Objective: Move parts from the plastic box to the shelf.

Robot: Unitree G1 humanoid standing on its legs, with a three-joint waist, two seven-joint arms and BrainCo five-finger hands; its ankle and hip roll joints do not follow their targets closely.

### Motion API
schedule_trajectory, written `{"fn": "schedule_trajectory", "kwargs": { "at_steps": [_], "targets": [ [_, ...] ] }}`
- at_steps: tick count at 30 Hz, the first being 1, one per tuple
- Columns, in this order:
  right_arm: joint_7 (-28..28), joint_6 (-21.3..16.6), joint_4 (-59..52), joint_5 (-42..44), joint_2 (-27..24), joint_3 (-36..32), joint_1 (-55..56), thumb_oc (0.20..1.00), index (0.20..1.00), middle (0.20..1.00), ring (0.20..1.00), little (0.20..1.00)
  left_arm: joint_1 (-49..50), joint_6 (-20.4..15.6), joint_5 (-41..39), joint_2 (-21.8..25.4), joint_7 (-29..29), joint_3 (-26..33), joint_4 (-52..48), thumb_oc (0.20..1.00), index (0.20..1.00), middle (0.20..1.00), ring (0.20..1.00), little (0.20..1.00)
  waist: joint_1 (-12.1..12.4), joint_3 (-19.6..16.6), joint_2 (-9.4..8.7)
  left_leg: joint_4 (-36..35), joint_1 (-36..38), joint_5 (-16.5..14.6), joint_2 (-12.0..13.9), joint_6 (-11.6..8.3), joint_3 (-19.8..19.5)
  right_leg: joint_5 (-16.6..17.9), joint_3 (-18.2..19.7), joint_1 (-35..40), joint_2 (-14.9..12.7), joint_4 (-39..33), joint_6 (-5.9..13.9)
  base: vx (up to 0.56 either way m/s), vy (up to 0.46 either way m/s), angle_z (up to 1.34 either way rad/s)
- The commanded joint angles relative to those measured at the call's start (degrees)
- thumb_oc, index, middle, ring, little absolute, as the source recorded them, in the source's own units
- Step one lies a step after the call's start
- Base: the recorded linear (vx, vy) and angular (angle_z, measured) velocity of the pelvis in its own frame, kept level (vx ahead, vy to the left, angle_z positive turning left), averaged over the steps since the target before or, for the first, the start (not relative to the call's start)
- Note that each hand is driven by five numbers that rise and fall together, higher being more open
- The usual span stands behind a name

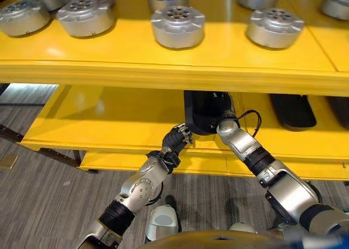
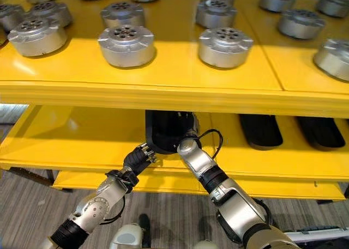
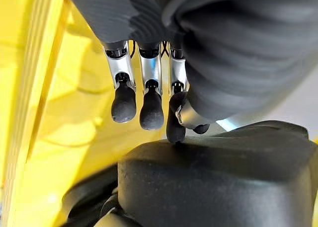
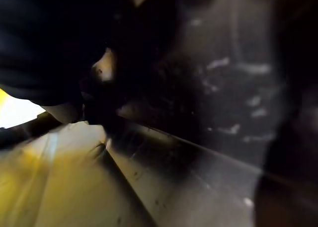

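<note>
- We see a black rounded plastic part (image 1: pixel 206 114) at centre frame, on the middle tier of the yellow metal shelf (image 1: pixel 163 69), tucked under the top tier's front edge.
- Left hand (image 1: pixel 177 137) comes up from lower left; fingers (image 3: pixel 151 105) closed, gripping the black part's left edge, one dark tip touching the black part's upper surface in the left wrist view.
- Right hand (image 1: pixel 228 123) comes from lower right and meets the part's right side; its fingers are hidden behind the part and the right wrist view is dark, so we cannot tell their state.
- Round silver metal motor parts (image 1: pixel 178 25) stand in rows across the top tier, upper frame.
- Two flat black elongated parts (image 2: pixel 260 130) lie on the middle tier, right of centre.
- Grey striped floor (image 1: pixel 43 194) at lower left.
</note>
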Motion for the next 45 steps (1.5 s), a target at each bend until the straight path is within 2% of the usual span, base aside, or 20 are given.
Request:
{"fn": "schedule_trajectory", "kwargs": {
  "at_steps": [1, 6, 7, 9, 13, 19, 23, 28, 29, 30, 31, 32, 33, 34, 35, 38, 41, 43, 45],
  "targets": [
    [-6.0, -6.4, 0.4, -1.8, -2.1, -5.9, -8.5, 0.2, 0.2, 0.2, 0.2, 0.2, -4.1, -1.9, -1.3, -2.2, -2.3, -3.7, -5.0, 0.2, 0.2, 0.2, 0.2, 0.2, 2.2, 2.2, 2.63, -0.9, 0.0, -1.3, 1.3, -1.46, 0.4, 0.2, 0.3, -4.2, 0.7, 4.2, 1.58, -0.33, 0.001, 0.03],
    [-4.4, -9.6, 2.7, -3.9, -8.5, -9.5, -17.0, 0.2, 0.2, 0.2, 0.2, 0.2, -9.2, -3.7, -1.6, -0.5, -2.5, -2.7, -6.3, 0.2, 0.2, 0.2, 0.2, 0.2, 3.0, 8.0, 3.38, 1.7, -6.2, -0.9, 1.8, -1.95, 0.3, -0.4, 1.7, -8.6, 1.1, 5.3, 1.53, -0.27, -0.035, 0.03],
    [-4.4, -9.6, 2.7, -3.9, -8.5, -9.5, -17.0, 0.2, 0.2, 0.2, 0.2, 0.2, -9.2, -3.7, -1.6, -0.5, -2.5, -2.7, -6.3, 0.2, 0.2, 0.2, 0.2, 0.2, 3.0, 8.0, 3.38, 1.7, -6.2, -0.9, 1.8, -1.95, 0.3, -0.4, 1.7, -8.6, 1.1, 5.3, 1.53, -0.22, -0.095, -0.04],
    [-3.1, -9.5, 3.6, -4.2, -11.9, -9.5, -20.9, 0.2, 0.2, 0.2, 0.2, 0.2, -10.4, -4.3, -1.0, -0.1, -2.3, -2.3, -7.3, 0.2, 0.2, 0.2, 0.2, 0.2, 3.4, 10.2, 3.65, 3.1, -8.8, -0.3, 2.5, -2.49, 0.1, -0.9, 1.9, -10.0, 1.7, 6.0, 0.77, -0.14, -0.088, -0.06],
    [-4.7, -7.6, 4.4, -2.4, -14.7, -8.2, -25.4, 0.2, 0.2, 0.2, 0.2, 0.2, -11.9, -3.9, -1.3, 0.2, -2.1, -2.2, -8.6, 0.2, 0.2, 0.2, 0.2, 0.2, 3.8, 12.1, 3.9, 4.4, -11.4, 0.3, 2.9, -2.96, -0.3, -2.2, 1.9, -12.0, 2.1, 8.2, -0.2, -0.07, -0.039, -0.03],
    [-4.9, -6.7, 10.3, -5.7, -17.6, -6.5, -31.6, 0.2, 0.2, 0.2, 0.2, 0.2, -13.0, -3.3, -1.4, 1.0, -1.4, -2.7, -9.5, 0.2, 0.2, 0.2, 0.2, 0.2, 4.6, 14.0, 4.4, 5.4, -13.9, 0.5, 3.0, -3.2, -1.1, -4.0, 1.6, -14.9, 1.8, 12.2, -1.19, -0.05, -0.016, 0.02],
    [-2.8, -6.0, 13.0, -9.6, -19.6, -3.3, -35.2, 0.2, 0.2, 0.2, 0.2, 0.2, -12.6, -3.3, -1.6, 1.4, -2.3, -3.2, -9.8, 0.2, 0.2, 0.2, 0.2, 0.2, 5.4, 14.8, 4.61, 4.8, -15.2, 1.3, 2.8, -3.32, -1.6, -4.3, 1.4, -16.9, 2.0, 13.5, -1.51, -0.02, -0.011, 0.07],
    [-3.1, -2.5, 13.3, -9.4, -19.9, -1.0, -37.0, 0.2, 0.2, 0.2, 0.2, 0.2, -11.7, -3.8, -1.2, 1.8, -2.8, -3.9, -10.2, 0.2, 0.2, 0.2, 0.2, 0.2, 5.7, 14.8, 4.68, 4.8, -16.2, 1.3, 2.7, -3.15, -1.6, -4.5, 1.3, -18.8, 1.6, 15.2, -1.55, 0.0, 0.005, 0.04],
    [-3.0, -2.5, 14.6, -9.4, -19.9, -0.4, -37.5, 0.322, 0.322, 0.322, 0.322, 0.322, -11.7, -3.8, -1.1, 1.8, -2.8, -4.0, -10.3, 0.2, 0.2, 0.2, 0.2, 0.2, 5.9, 14.8, 4.71, 4.9, -16.3, 1.2, 2.7, -3.1, -1.7, -4.6, 1.3, -19.1, 1.6, 15.5, -1.61, 0.0, 0.0, 0.04],
    [-2.1, -2.7, 15.2, -10.2, -19.9, 0.0, -37.8, 0.824, 0.824, 0.824, 0.824, 0.824, -11.7, -3.8, -1.2, 2.0, -2.8, -4.0, -10.3, 0.2, 0.2, 0.2, 0.2, 0.2, 6.0, 14.8, 4.74, 5.0, -16.4, 1.2, 2.7, -3.11, -1.6, -4.6, 1.2, -19.2, 1.6, 15.6, -1.62, -0.01, -0.006, 0.04],
    [-1.2, -2.4, 15.4, -10.4, -19.8, 0.2, -38.2, 1.0, 1.0, 1.0, 1.0, 1.0, -11.6, -3.7, -1.4, 2.2, -2.9, -3.8, -10.3, 0.26, 0.26, 0.26, 0.26, 0.26, 6.1, 14.8, 4.71, 5.0, -16.5, 1.3, 2.7, -3.13, -1.6, -4.6, 1.1, -19.4, 1.6, 15.8, -1.6, 0.0, 0.0, 0.0],
    [-1.0, -2.3, 15.4, -10.5, -19.8, 0.3, -38.3, 1.0, 1.0, 1.0, 1.0, 1.0, -11.6, -3.7, -1.4, 2.2, -2.9, -3.8, -10.3, 0.307, 0.307, 0.307, 0.307, 0.307, 6.1, 14.8, 4.69, 5.0, -16.6, 1.3, 2.7, -3.14, -1.6, -4.6, 1.1, -19.4, 1.6, 15.8, -1.6, 0.0, 0.0, 0.0],
    [-0.2, -1.6, 15.6, -11.0, -19.7, 0.7, -38.7, 1.0, 1.0, 1.0, 1.0, 1.0, -11.8, -3.5, -1.3, 2.3, -2.8, -3.7, -10.3, 0.495, 0.495, 0.495, 0.495, 0.495, 6.2, 14.8, 4.69, 4.9, -16.6, 1.3, 2.6, -3.16, -1.7, -4.6, 1.1, -19.6, 1.6, 15.9, -1.58, 0.0, 0.0, 0.0],
    [-0.3, -1.1, 15.6, -10.6, -19.6, 1.1, -38.9, 1.0, 1.0, 1.0, 1.0, 1.0, -11.9, -3.2, -1.4, 2.3, -2.8, -3.7, -10.4, 0.57, 0.57, 0.57, 0.57, 0.57, 6.2, 14.8, 4.68, 5.0, -16.6, 1.3, 2.6, -3.09, -1.6, -4.5, 1.1, -19.7, 1.5, 16.1, -1.6, 0.0, 0.0, 0.0],
    [0.5, 0.3, 15.5, -9.9, -19.5, 1.4, -39.0, 1.0, 1.0, 1.0, 1.0, 1.0, -12.1, -2.8, -1.6, 2.5, -2.3, -3.6, -10.8, 1.0, 1.0, 1.0, 1.0, 1.0, 6.2, 14.8, 4.54, 5.1, -16.5, 1.2, 2.6, -3.09, -1.6, -4.5, 1.2, -19.7, 1.6, 16.2, -1.54, 0.0, 0.0, 0.0],
    [1.1, 2.3, 16.4, -6.6, -19.1, 2.3, -38.5, 1.0, 1.0, 1.0, 1.0, 1.0, -12.0, -2.1, -1.1, 2.4, -2.3, -3.5, -10.6, 1.0, 1.0, 1.0, 1.0, 1.0, 6.2, 14.8, 4.15, 5.1, -16.1, 1.0, 2.8, -3.01, -1.5, -4.4, 1.0, -19.6, 1.6, 16.3, -1.47, -0.03, -0.034, 0.03],
    [0.3, 1.7, 16.5, -4.1, -18.9, 2.1, -37.1, 1.0, 1.0, 1.0, 1.0, 1.0, -11.4, -2.5, -1.4, 2.2, -2.7, -3.1, -11.0, 1.0, 1.0, 1.0, 1.0, 1.0, 5.9, 14.8, 4.12, 4.8, -15.3, 1.0, 2.8, -3.01, -1.4, -4.5, 1.1, -19.0, 1.6, 16.0, -1.48, -0.01, -0.007, 0.01],
    [0.4, 3.1, 16.0, -3.1, -18.6, 1.2, -36.2, 1.0, 1.0, 1.0, 1.0, 1.0, -11.3, -2.5, -1.8, 2.4, -2.9, -2.8, -11.1, 1.0, 1.0, 1.0, 1.0, 1.0, 5.7, 14.8, 4.05, 4.8, -14.9, 0.9, 2.9, -3.0, -1.2, -4.4, 1.2, -18.8, 1.6, 16.0, -1.4, 0.0, 0.0, 0.0],
    [-1.5, 0.5, 15.4, -2.2, -17.9, 0.4, -34.0, 1.0, 1.0, 1.0, 1.0, 1.0, -11.0, -2.5, -2.2, 2.1, -3.4, -2.3, -10.8, 1.0, 1.0, 1.0, 1.0, 1.0, 5.4, 14.8, 3.89, 4.4, -13.8, 0.9, 3.0, -3.0, -1.0, -4.4, 1.3, -18.0, 1.6, 15.6, -1.4, -0.03, -0.019, -0.01]
  ]
}}
